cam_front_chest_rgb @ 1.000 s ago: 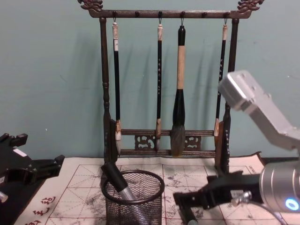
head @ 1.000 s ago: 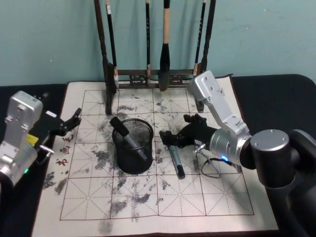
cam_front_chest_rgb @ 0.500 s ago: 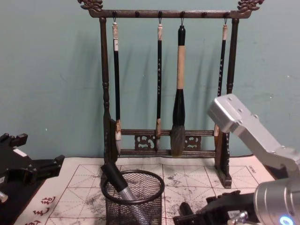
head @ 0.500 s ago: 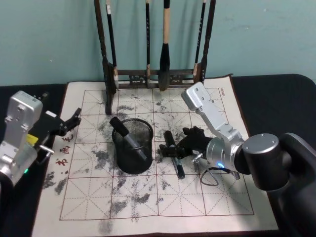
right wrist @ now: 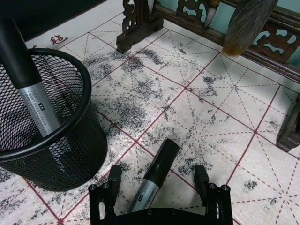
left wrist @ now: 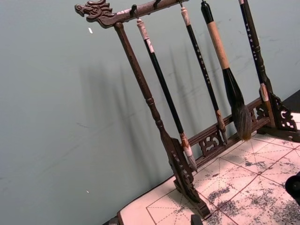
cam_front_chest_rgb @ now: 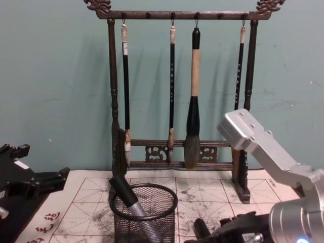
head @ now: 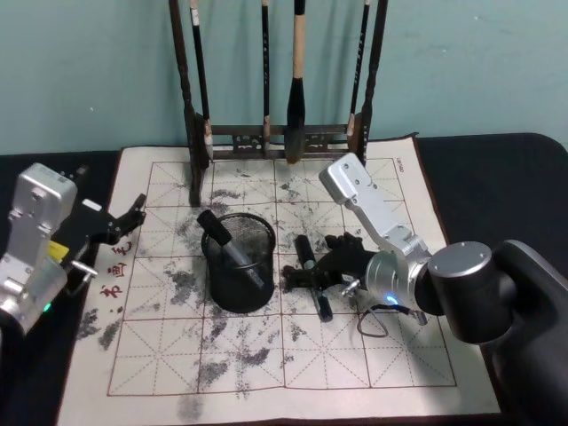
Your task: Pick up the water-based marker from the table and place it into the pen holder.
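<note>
Evidently, in the head view, the right gripper (head: 312, 271) had been lowered from its place of a second earlier, down and slightly left toward the centre of the frame. It had been brought onto the grey-barrelled, black-capped water-based marker (head: 323, 302), which lay flat on the ink-stained white practice mat with red grid lines (head: 266, 373). The small round black wire-mesh pen holder (head: 232, 293) stood just left of it, with a second grey-and-black marker (head: 232, 253) leaning inside. The left gripper (head: 124, 222) was parked at the left edge with its fingers parted and nothing between them.

In the left wrist view, the tall dark wooden brush rack (left wrist: 154, 117) and its hanging brushes were seen, with the mat at the lower right.

In the right wrist view, the marker (right wrist: 159, 161) was seen at bottom centre between the black fingers (right wrist: 114, 174) of the right gripper (right wrist: 157, 178). The jaws were spread wide, with a gap left on each side of the barrel. The pen holder (right wrist: 70, 159) was at the lower left.

In the chest view, the right gripper (cam_front_chest_rgb: 228, 234) had sunk to the bottom edge, beside the pen holder (cam_front_chest_rgb: 144, 223), while the left gripper (cam_front_chest_rgb: 38, 185) was unmoved.

From this it was judged that the approach was nearly finished. Closing on the barrel was still needed, so the grasp, lift and placing remained undone.
</note>
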